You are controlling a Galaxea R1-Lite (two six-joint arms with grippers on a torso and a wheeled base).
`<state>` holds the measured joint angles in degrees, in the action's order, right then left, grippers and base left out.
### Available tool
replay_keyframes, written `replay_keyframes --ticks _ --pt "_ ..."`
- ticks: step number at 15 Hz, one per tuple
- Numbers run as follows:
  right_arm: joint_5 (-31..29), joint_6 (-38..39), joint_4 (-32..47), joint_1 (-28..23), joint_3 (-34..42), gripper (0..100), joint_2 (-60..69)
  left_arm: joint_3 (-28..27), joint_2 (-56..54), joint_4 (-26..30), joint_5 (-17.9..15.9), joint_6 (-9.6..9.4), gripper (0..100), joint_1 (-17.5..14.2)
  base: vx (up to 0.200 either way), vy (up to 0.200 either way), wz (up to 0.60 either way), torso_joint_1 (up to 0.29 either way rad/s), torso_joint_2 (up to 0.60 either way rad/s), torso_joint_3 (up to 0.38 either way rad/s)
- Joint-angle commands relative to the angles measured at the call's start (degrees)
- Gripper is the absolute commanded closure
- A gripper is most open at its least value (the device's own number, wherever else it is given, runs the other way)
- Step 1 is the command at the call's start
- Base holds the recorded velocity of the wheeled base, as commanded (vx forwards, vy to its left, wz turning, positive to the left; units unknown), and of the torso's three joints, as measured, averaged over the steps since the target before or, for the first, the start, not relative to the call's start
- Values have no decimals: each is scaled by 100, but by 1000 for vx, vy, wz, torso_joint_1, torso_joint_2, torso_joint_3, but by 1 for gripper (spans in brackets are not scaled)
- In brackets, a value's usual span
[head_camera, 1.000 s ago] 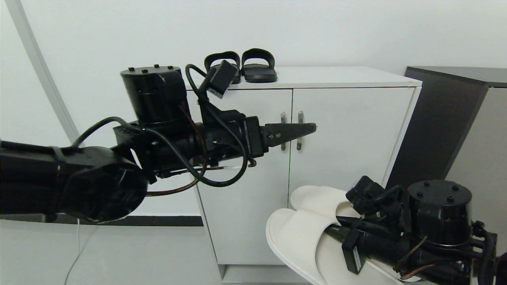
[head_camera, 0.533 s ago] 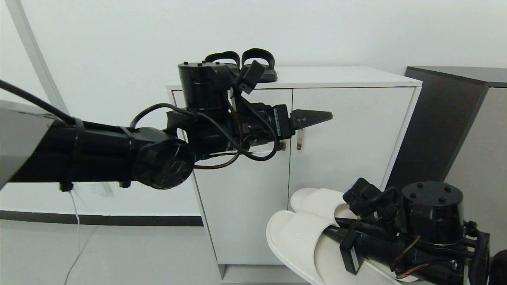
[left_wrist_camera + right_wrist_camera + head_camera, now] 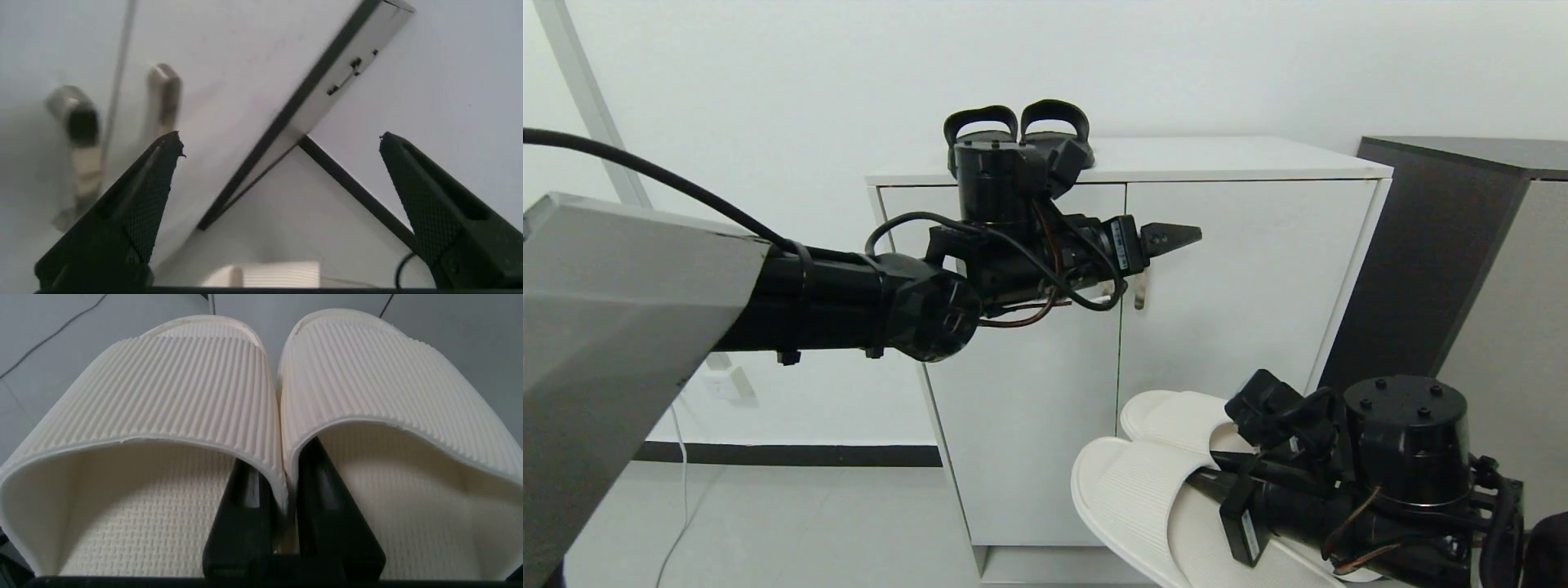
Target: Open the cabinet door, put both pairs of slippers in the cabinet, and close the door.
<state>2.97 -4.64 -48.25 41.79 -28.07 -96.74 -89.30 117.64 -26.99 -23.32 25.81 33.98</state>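
Two white slippers [image 3: 1143, 482], likely soft and light, are hanging before the cabinet [image 3: 1241, 327], the right tool [image 3: 282, 490] pinching their inner sides. The left tool [image 3: 1174, 237] is hovering spread beside the stiff-looking handle [image 3: 1141, 291], the place to grab.

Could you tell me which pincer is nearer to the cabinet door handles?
Left. The left pincer, open, hovers by the handles' upper ends; the right pincer, shut on the white slippers, is well below them.

White wall [image 3: 768, 82]; black skirting strip [image 3: 809, 455] along base; pale grey floor [image 3: 809, 523]; dark grey unit [image 3: 1421, 261] far right; wall socket [image 3: 727, 382].
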Motion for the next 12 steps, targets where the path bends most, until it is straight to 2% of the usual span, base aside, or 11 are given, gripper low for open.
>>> replay_keyframes --ticks 1,4,8,10,12 --pt "1 -1 0 5 -5 100 -11 -97 128 10 56 3 0 -66 0 0 0 0 0 0" --pt "1 -10 0 5 -5 100 -11 -167 268 10 56 3 0 -119 0 0 0 0 0 0" --pt "1 -10 0 5 -5 100 -11 -580 611 27 38 30 0 -128 0 0 0 0 0 0" --pt "1 -10 0 5 -5 100 -20 -809 743 300 3 30 0 -119 0 0 0 0 0 0" --pt "1 -10 0 5 4 100 -29 -905 822 326 3 38 0 -119 0 0 0 0 0 0"
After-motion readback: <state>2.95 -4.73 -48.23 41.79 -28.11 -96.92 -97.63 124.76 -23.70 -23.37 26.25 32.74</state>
